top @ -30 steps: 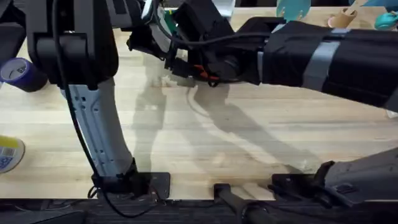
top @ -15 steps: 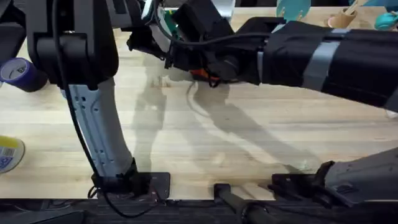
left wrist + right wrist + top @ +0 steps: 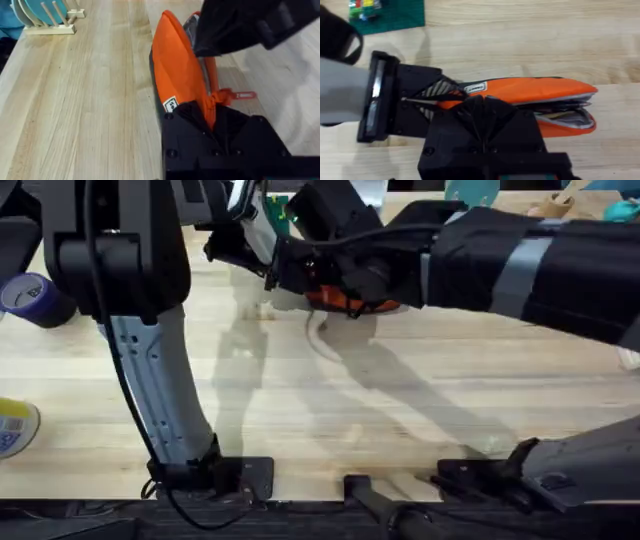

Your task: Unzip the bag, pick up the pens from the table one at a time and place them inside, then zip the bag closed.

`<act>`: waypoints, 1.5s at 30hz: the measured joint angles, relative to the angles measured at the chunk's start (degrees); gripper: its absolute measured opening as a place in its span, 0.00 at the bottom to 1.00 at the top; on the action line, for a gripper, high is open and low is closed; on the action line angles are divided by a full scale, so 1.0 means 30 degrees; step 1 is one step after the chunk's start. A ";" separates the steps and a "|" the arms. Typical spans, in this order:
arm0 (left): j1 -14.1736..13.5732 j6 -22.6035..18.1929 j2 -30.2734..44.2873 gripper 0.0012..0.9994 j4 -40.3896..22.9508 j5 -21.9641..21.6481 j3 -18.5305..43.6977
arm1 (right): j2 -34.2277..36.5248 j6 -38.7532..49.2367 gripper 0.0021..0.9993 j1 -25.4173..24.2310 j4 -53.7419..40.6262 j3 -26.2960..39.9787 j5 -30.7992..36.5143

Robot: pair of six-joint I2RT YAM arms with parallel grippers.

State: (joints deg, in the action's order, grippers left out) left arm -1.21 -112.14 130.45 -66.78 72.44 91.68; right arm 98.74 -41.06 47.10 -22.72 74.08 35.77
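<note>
While both arms met over the far middle of the table (image 3: 300, 400), the items stood as follows, largest first

Table: pale plank top, bare wood across its near half

Right arm (image 3: 520, 265): dark sleeve with a grey band, reaching across from the right side to the far centre

Left arm (image 3: 150, 370): grey and black column rising from its base at the lower left, its wrist at the far centre

Bag (image 3: 180, 75): orange pouch held up above the table at the far centre, between the two wrists; in the overhead view just an orange edge (image 3: 350, 302) showed under the right wrist. Its mouth gaped at one end, grey lining visible (image 3: 570, 117); a white label (image 3: 476, 88) sat on its side

Left pincer (image 3: 212, 112): black fingers closed on the orange fabric at the pouch's end, beside a red zipper pull (image 3: 240, 95) sticking out from the pouch

Right pincer (image 3: 445, 102): hard against the same end of the pouch, by the left pincer's housing; its fingers were closed

Blue tape roll (image 3: 30, 298): at the left edge of the table

Yellow tape roll (image 3: 15, 428): at the left edge, nearer the bases
</note>
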 joint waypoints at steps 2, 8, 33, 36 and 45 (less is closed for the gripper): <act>0.0000 -0.0005 0.0000 0.04 0.0000 0.0000 0.0000 | 0.0000 0.0000 0.03 -0.0174 -0.0044 0.0000 0.0000; 0.0000 -0.0001 0.0000 0.04 0.0000 0.0000 0.0000 | 0.0000 0.0000 0.03 -0.0363 -0.0314 0.0000 0.0011; 0.0000 0.0000 0.0000 0.04 -0.0007 -0.0007 0.0000 | -0.1413 0.0002 0.28 -0.0848 -0.2337 0.0000 0.5323; 0.0000 -0.0005 0.0000 0.04 -0.0007 -0.0007 0.0000 | -0.1413 0.0007 0.72 -0.0848 -0.2339 0.0000 0.5377; 0.0000 -0.0016 0.0000 0.11 -0.0022 -0.0019 0.0000 | -0.1410 0.0131 1.00 -0.0848 -0.2467 0.0000 0.4981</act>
State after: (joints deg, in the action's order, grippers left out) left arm -1.21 -112.19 130.45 -66.85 72.39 91.68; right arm 94.51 -40.66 44.56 -30.12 74.08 50.71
